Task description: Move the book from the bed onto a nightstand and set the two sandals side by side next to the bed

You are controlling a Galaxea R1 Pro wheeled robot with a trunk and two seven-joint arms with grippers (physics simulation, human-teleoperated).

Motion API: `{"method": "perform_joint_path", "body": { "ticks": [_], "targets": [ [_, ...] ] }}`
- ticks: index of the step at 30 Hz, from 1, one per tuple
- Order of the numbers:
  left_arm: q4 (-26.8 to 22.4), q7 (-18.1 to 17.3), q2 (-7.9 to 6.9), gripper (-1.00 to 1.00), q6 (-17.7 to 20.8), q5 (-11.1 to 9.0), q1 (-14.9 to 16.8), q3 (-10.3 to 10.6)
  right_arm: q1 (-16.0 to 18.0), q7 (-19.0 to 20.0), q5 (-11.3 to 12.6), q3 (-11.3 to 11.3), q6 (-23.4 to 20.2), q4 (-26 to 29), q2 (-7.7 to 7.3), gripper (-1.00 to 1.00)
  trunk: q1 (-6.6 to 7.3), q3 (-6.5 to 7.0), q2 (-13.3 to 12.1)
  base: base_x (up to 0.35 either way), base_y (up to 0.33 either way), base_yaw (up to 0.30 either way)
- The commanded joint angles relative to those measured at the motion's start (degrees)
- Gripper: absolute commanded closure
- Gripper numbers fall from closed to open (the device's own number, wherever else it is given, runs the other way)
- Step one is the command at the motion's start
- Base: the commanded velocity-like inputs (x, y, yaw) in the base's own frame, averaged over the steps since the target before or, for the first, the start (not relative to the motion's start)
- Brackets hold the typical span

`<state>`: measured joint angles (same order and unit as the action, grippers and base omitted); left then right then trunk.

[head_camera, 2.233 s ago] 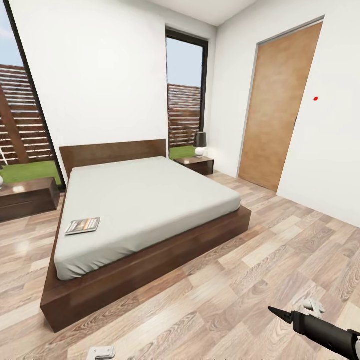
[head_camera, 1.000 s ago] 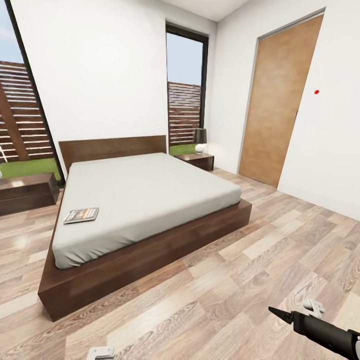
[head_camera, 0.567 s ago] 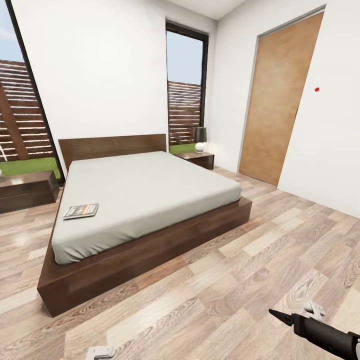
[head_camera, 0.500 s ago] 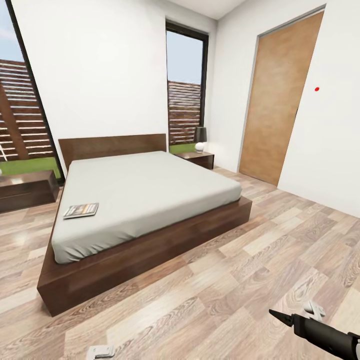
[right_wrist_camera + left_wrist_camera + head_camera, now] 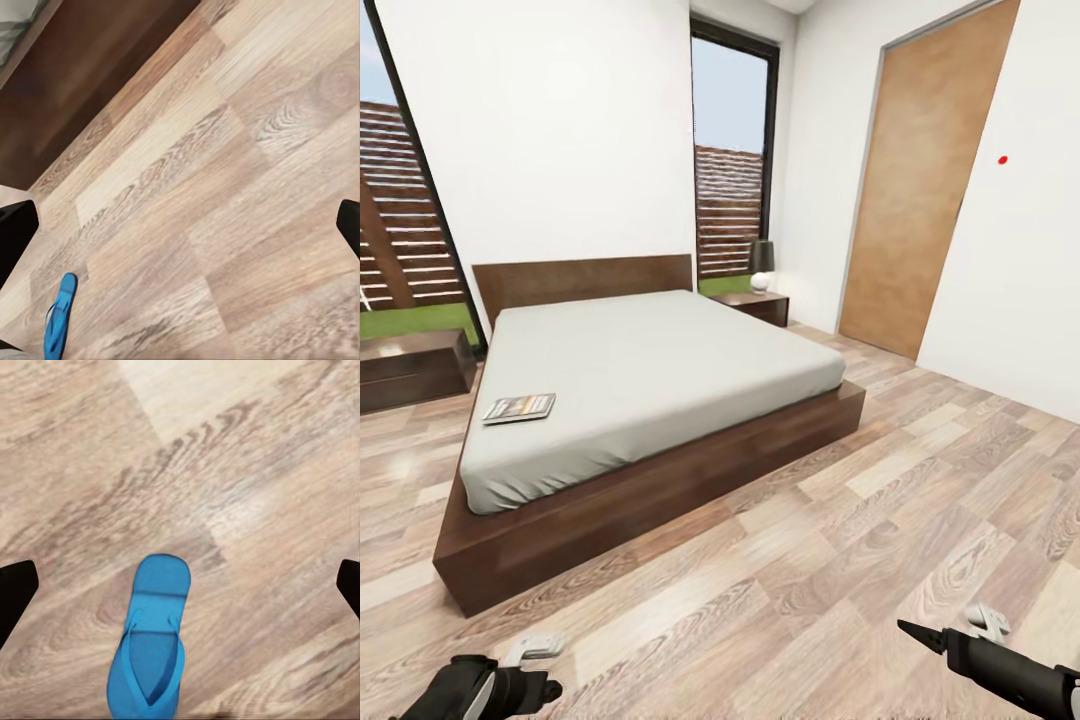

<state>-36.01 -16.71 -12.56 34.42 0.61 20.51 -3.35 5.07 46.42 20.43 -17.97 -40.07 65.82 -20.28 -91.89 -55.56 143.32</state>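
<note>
White walls [image 5: 560, 120], a plank floor [image 5: 780, 570] and two tall black-framed windows [image 5: 732, 160] frame the head view, with a wooden door [image 5: 920, 190] at upper right. Bed [image 5: 650, 390] — dark frame, grey mattress — fills the centre left; the book [image 5: 519, 408] lies flat near the mattress's left edge. One nightstand [image 5: 415, 368] stands at the left edge of the frame, beside the headboard; the other [image 5: 752, 306], bearing a small lamp [image 5: 761, 265], stands past the bed's far corner under the right window.

Left gripper [image 5: 530, 660] sits at lower left, right gripper [image 5: 940, 635] at lower right, both above bare floor. Left wrist view: fingers [image 5: 15, 596] set far apart at the frame's two edges, holding nothing, with one blue sandal [image 5: 150, 641] on the floor at lower centre between them, untouched. Right wrist view: fingers [image 5: 15, 232] likewise spread wide and empty — a sandal [image 5: 58, 316] lies at lower left on the planks, the bed frame's dark side at upper left.
</note>
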Motion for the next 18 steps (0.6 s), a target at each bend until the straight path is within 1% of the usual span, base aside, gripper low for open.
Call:
{"method": "perform_joint_path", "body": {
  "ticks": [1,3,6,10,15,18],
  "targets": [
    [0.02,-0.31,-0.28,-1.00,0.32,0.06,0.06,-0.16,0.03,0.08,0.22,-0.05,-0.35,0.01,0.01,-1.00,-0.01,-0.29,0.04,0.000,0.000,0.000],
    [0.41,-0.29,-0.68,-1.00,-0.32,0.02,0.12,-0.20,0.03,0.08,0.19,-0.06,-0.35,0.01,0.05,-1.00,-0.06,-0.73,0.07,0.000,0.000,0.000],
    [1.48,-0.28,-0.82,-1.00,-1.76,0.01,0.14,-0.24,0.03,0.02,0.16,-0.05,-0.35,0.01,0.06,-1.00,-0.14,-1.39,0.11,0.000,0.000,0.000],
    [2.76,-0.26,-0.87,-1.00,-3.50,0.00,0.14,-0.25,0.03,0.00,0.14,-0.05,-0.35,0.01,0.07,-1.00,-0.24,-2.28,0.16,0.000,0.000,0.000],
    [3.21,-0.25,-0.85,-1.00,-5.40,-0.19,0.14,-0.28,0.03,0.00,0.14,0.01,-0.35,0.01,0.10,-1.00,-0.37,-3.39,0.23,0.000,0.000,0.000],
    [3.27,-0.20,-0.82,-1.00,-5.77,-0.25,0.14,-0.31,0.03,-0.01,0.14,0.03,-0.35,0.01,0.09,-1.00,-0.45,-4.05,0.27,0.000,0.000,0.000]
  ]
}}
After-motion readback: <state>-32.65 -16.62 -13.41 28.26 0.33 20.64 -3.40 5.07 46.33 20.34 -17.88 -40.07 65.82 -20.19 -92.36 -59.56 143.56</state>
